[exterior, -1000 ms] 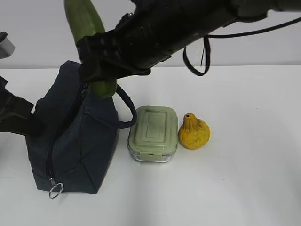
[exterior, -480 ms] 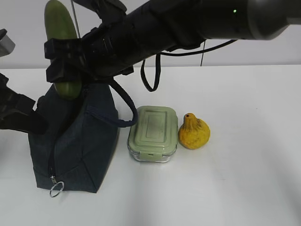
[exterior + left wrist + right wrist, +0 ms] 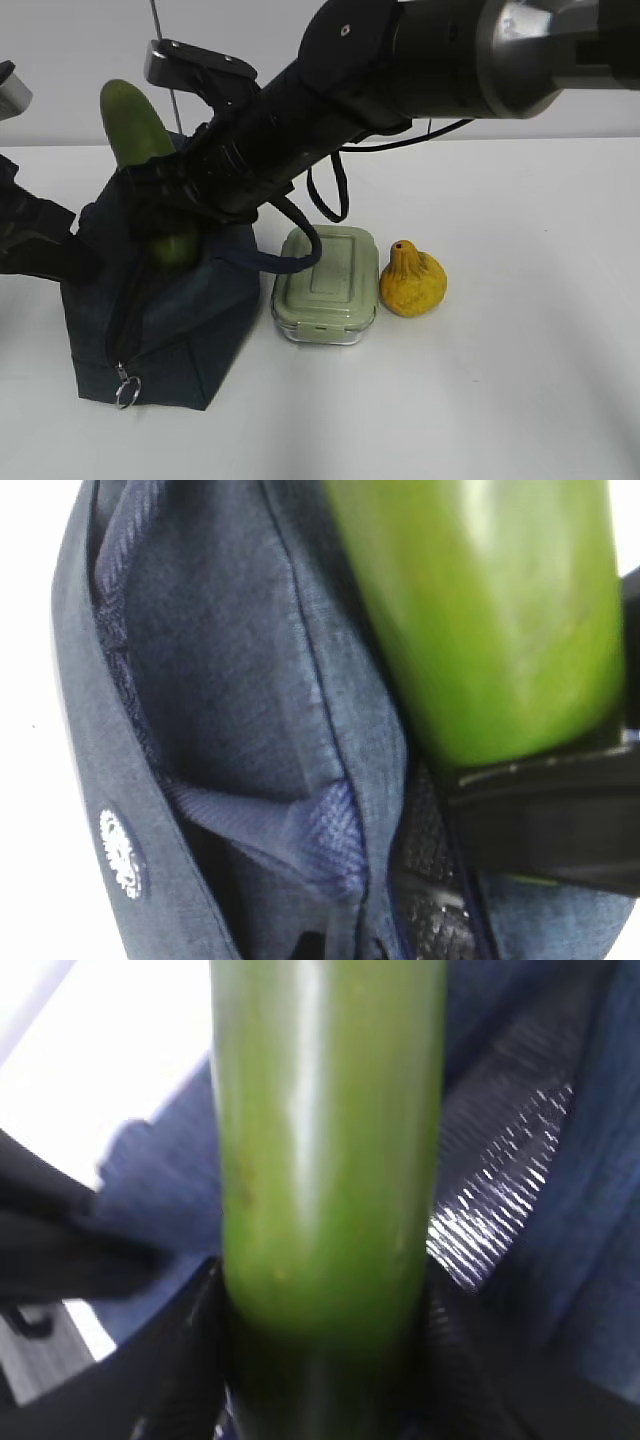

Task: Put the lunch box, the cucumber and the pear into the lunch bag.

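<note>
Here one cucumber point(image 3: 135, 130) in the right gripper point(image 3: 170, 215), one pear point(image 3: 411, 281), one lunch box point(image 3: 327, 283), left gripper point(image 3: 60, 262) closed.

You see the right gripper point(image 3: 165, 215) clamping the cucumber point(image 3: 135, 125), lower end inside the lunch bag point(image 3: 170, 320); lunch box point(image 3: 327, 284) touches pear point(image 3: 411, 280).

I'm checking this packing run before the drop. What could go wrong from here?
1. The cucumber stands tilted in the right end effector, with its top well above the bag; released now, it might tip out rather than slide in.
2. The opening looks narrow in the left wrist view; the cucumber could catch on the fabric edge.
3. The right arm hangs just above the lunch box and the bag's handle; pulling back could snag or nudge them.
</note>
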`<action>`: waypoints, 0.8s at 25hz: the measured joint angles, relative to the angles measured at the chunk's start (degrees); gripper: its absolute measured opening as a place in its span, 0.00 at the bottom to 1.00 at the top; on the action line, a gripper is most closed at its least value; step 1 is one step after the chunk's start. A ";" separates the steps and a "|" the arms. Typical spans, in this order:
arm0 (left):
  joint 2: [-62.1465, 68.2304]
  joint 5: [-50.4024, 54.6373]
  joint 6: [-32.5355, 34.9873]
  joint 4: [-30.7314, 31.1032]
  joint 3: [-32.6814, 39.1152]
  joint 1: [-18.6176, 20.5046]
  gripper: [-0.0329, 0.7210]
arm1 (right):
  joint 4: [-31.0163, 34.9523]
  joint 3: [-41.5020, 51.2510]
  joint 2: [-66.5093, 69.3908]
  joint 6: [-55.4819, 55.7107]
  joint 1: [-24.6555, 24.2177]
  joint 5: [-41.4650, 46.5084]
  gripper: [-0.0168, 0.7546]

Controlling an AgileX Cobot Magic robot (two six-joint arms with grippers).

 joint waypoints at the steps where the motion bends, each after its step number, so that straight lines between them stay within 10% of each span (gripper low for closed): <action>1: 0.00 0.00 0.00 0.00 0.00 0.00 0.05 | -2.40 0.00 0.00 1.95 0.00 0.99 0.51; 8: 0.00 -0.27 0.00 -0.11 0.00 0.00 0.05 | -18.20 0.10 0.00 13.78 0.00 7.13 0.51; 20: 0.00 -0.40 0.00 -0.28 0.00 0.00 0.05 | -18.98 0.10 0.00 14.11 0.00 8.10 0.56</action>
